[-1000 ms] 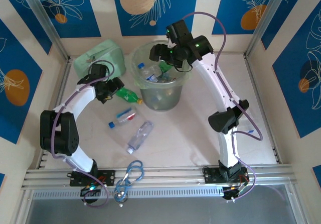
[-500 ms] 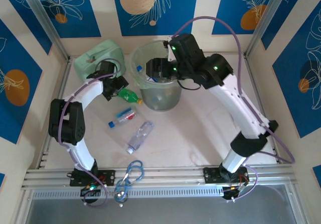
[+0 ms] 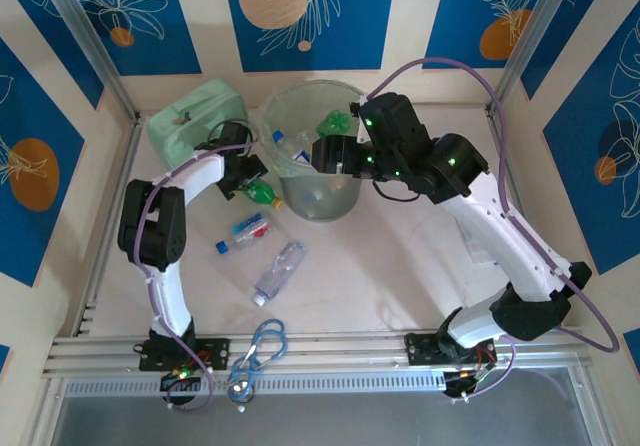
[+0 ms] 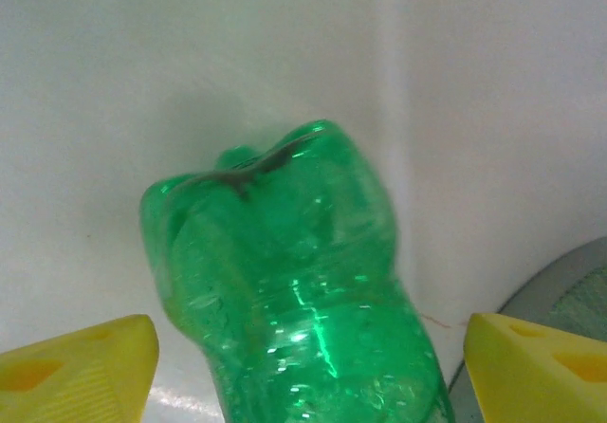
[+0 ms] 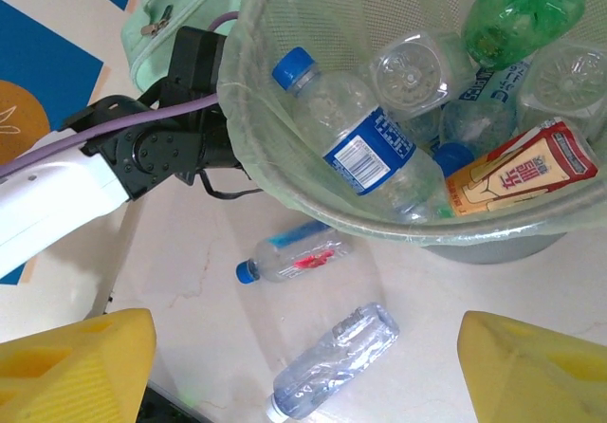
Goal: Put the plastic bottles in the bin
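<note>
The bin, a pale-green translucent bucket, stands at the back centre and holds several bottles plus a carton. A green bottle with a yellow cap lies on the table just left of it. My left gripper is open around that green bottle, one yellow finger on each side with gaps showing. My right gripper hovers open and empty over the bin's near rim. Two clear bottles lie on the table: one with a blue cap, one crumpled.
A mint-green zip case sits behind the left gripper, against the back-left corner. A blue carabiner lies by the near rail. Frame posts and walls close in the table's sides.
The left gripper has moved right, closing in on the green bottle. The right gripper has drawn back from the bin's far side to its near rim, and a green bottle now shows inside.
</note>
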You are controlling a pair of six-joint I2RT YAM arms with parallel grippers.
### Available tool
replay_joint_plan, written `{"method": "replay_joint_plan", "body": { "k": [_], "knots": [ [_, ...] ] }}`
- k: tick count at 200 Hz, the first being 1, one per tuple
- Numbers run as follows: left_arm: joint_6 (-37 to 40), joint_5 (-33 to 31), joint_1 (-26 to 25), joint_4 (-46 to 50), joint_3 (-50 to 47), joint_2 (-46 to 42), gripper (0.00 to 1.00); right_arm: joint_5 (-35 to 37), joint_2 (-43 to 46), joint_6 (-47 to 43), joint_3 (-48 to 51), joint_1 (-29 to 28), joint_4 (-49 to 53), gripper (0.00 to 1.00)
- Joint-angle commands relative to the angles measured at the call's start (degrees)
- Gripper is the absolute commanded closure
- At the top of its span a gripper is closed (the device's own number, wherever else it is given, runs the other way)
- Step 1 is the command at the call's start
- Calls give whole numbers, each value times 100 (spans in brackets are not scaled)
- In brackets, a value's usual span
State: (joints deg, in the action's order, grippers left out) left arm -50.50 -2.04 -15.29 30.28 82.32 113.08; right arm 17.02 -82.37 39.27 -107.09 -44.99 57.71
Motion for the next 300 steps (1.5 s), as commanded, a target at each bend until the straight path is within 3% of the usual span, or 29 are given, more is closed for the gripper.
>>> {"method": "replay_joint_plan", "body": {
  "k": [1,51,114,139,181,210,238,274,300],
  "knots": [
    [-161,-155,-58,320,137,237,20,82,249,90,41,43,-69,17],
    [-240,-193,-62,421,110,289,35,61,535,152,276,140,-136,20],
    [-179,-248,-53,346,-251,-524,43,-11,679,91,344,-69,-267,21],
    [-92,-319,-44,338,-499,-1256,43,76,726,8,381,-325,-301,21],
    [445,-1140,-11,710,-992,-3175,44,191,852,-2,462,-560,-385,21],
    [911,-1289,-1,1307,-664,-4099,45,22,919,34,608,-594,-588,21],
    [1203,-494,-1,1546,-314,-4607,45,-366,746,-104,624,-740,-778,21],
    [946,1705,-8,869,-269,-4873,46,-703,129,-393,165,-1091,-628,13],
    [374,2865,-35,252,-420,-4929,47,-561,-384,-640,-262,-1452,-496,12]
  ]
}}
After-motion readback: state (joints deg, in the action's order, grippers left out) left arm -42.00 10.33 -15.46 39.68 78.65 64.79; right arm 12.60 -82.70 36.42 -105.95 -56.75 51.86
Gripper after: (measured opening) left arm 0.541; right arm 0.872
